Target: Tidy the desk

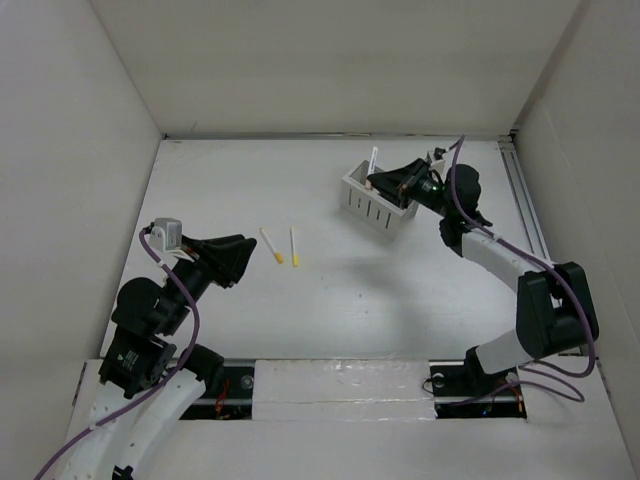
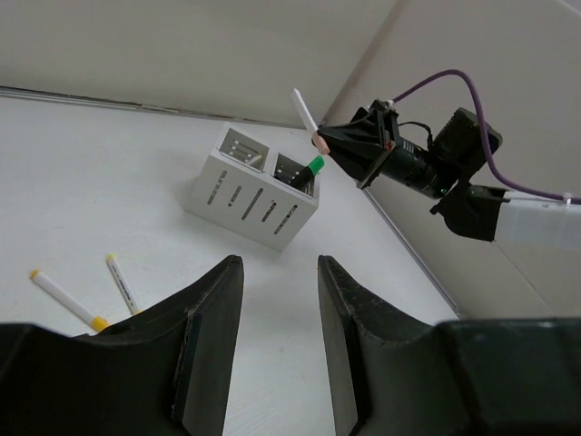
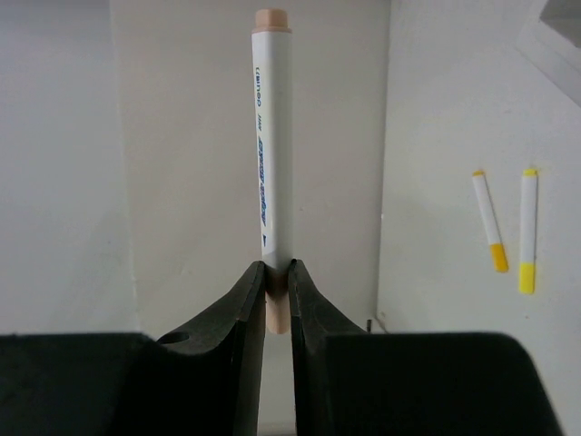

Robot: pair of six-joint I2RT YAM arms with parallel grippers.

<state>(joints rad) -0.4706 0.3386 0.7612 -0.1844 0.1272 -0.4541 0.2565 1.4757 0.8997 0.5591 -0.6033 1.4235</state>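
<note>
The desk [image 1: 400, 290] is a white tabletop. At its back right stands a white slotted two-compartment box [image 1: 378, 200] [image 2: 254, 195], with a green-capped marker [image 2: 314, 165] in one compartment. My right gripper [image 1: 385, 180] [image 3: 277, 265] hovers over the box, shut on the tan cap end of a white marker [image 3: 270, 136] [image 2: 304, 109] that points up and away from the fingers. Two yellow-capped markers [image 1: 271, 246] [image 1: 295, 246] lie on the desk left of centre. My left gripper [image 1: 245, 260] [image 2: 280, 262] is open and holds nothing, just left of those markers.
White walls [image 1: 330, 60] enclose the desk on three sides. A metal rail [image 1: 522, 195] runs along the right edge, close behind the right arm. A purple cable [image 2: 454, 82] loops off the right wrist.
</note>
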